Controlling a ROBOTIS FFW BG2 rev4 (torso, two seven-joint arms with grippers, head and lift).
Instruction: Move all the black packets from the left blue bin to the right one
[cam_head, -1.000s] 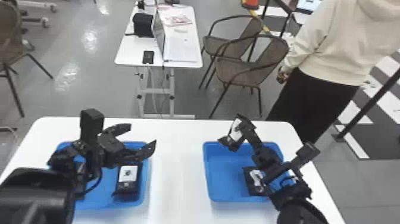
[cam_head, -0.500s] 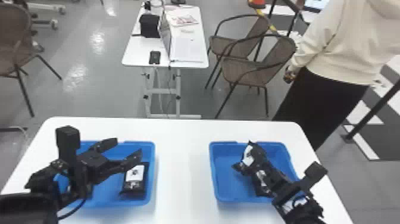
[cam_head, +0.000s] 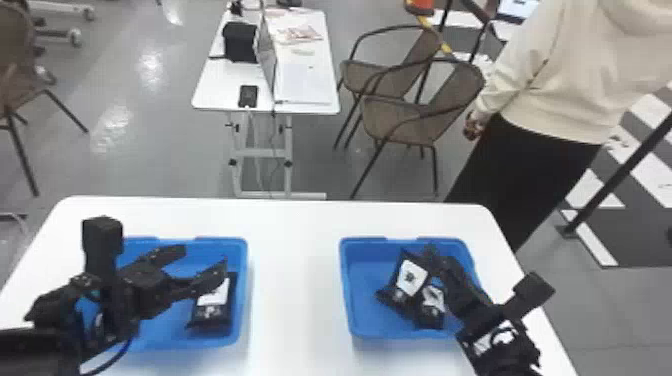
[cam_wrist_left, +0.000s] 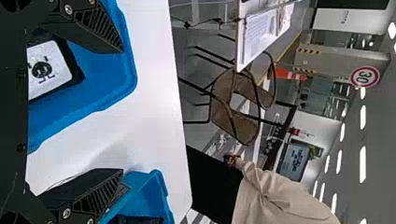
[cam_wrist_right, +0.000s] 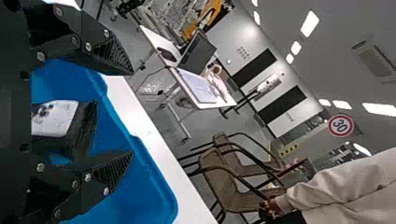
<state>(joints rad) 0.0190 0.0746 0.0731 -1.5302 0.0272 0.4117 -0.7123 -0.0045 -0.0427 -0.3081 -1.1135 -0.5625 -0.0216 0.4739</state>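
Table (cam_head: 295, 280): left bin (cam_head: 167, 330), right bin (cam_head: 365, 285) — packet (cam_head: 210, 311) in left, packets (cam_head: 411, 278) in right.

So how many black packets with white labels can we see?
3: one packet in the left blue bin, two overlapping packets in the right bin. More may be hidden.

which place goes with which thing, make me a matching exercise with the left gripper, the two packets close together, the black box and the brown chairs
1. left gripper
2. two packets close together
3. black box
4. brown chairs

A. on the far white table
B. on the grey floor
C. above the left blue bin
D. inside the right blue bin

Pairs: 1-C, 2-D, 3-A, 4-B
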